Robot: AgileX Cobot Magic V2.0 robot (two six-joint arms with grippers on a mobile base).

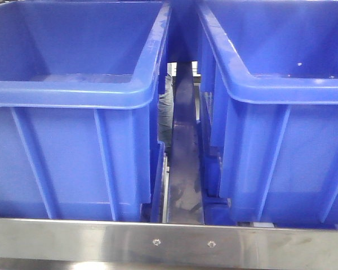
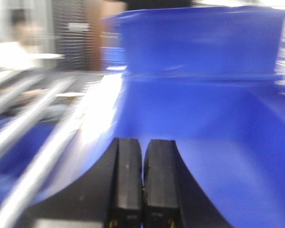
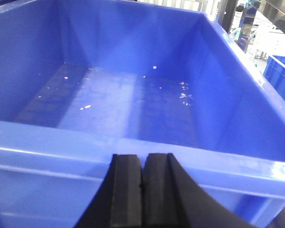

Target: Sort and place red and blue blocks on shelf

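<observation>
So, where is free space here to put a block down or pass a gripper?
The bin under the right gripper has a bare floor inside its four walls. The left bin also looks empty. The gap between the bins, behind the shelf rail, is narrow.

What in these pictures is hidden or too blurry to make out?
- Red and blue blocks: in no view.
- Left bin floor: front view, hidden by its own front wall.
- Right bin floor: likewise there.
- Left wrist view: motion-blurred; the background figure is unreadable.
- Left gripper and right gripper: shut; arms out of frame.
</observation>
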